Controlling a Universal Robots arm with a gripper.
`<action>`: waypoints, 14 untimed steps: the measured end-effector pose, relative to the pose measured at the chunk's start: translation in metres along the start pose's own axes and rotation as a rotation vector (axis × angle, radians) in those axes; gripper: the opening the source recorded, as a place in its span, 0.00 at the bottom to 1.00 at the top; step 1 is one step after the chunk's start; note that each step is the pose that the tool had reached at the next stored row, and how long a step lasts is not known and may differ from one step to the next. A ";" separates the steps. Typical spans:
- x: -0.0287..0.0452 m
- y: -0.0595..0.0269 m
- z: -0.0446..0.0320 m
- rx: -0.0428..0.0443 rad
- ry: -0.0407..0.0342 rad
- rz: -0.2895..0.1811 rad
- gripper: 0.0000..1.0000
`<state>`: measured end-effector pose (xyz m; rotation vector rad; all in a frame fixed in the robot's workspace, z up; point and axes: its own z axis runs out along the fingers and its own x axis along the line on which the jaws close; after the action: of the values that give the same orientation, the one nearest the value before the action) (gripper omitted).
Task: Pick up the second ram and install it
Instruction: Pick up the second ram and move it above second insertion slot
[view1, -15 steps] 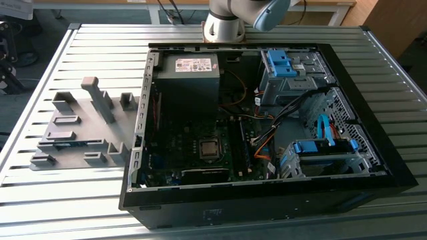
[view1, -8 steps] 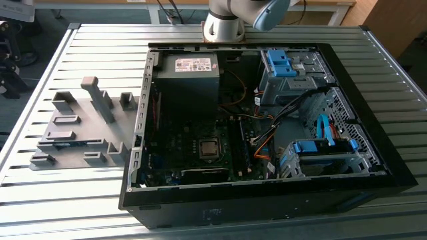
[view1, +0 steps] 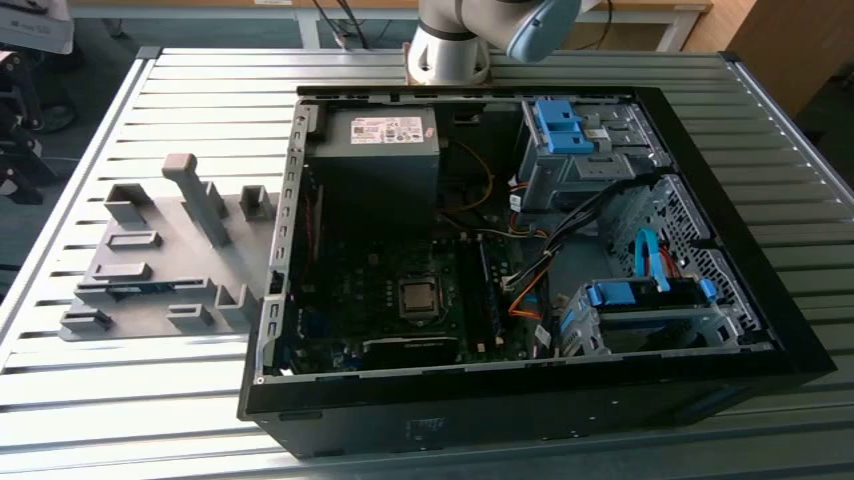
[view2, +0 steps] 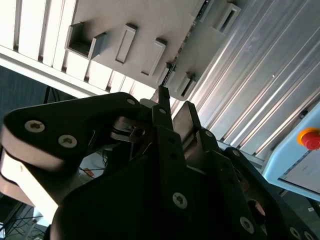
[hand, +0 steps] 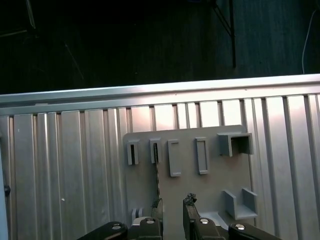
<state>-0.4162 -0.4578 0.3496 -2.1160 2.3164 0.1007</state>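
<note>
Spread and empty, the gripper (hand: 173, 204) hovers above the grey fixture plate (hand: 212, 182); the second ram (hand: 157, 176) sits there, not yet grasped.

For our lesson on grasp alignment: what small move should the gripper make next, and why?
Probably a small sideways shift: the open gripper hovers above the grey fixture, but the second ram, seen edge-on, lines up with one fingertip, not the gap.

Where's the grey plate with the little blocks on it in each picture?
Exterior view: the grey plate lies on the table, at the exterior view's left of the computer case.
First wrist view: the plate lies just beyond the gripper.
Second wrist view: the plate sits slanted beyond the gripper.
Shared landmark: the ribbed table.
</note>
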 end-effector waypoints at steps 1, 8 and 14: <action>0.0001 0.0001 0.0009 0.0001 -0.0001 0.000 0.30; 0.0003 0.0002 0.0064 -0.0001 0.0001 -0.002 0.30; 0.0004 0.0001 0.0084 -0.0003 0.0002 -0.002 0.30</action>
<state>-0.4167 -0.4578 0.3412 -2.1188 2.3142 0.1008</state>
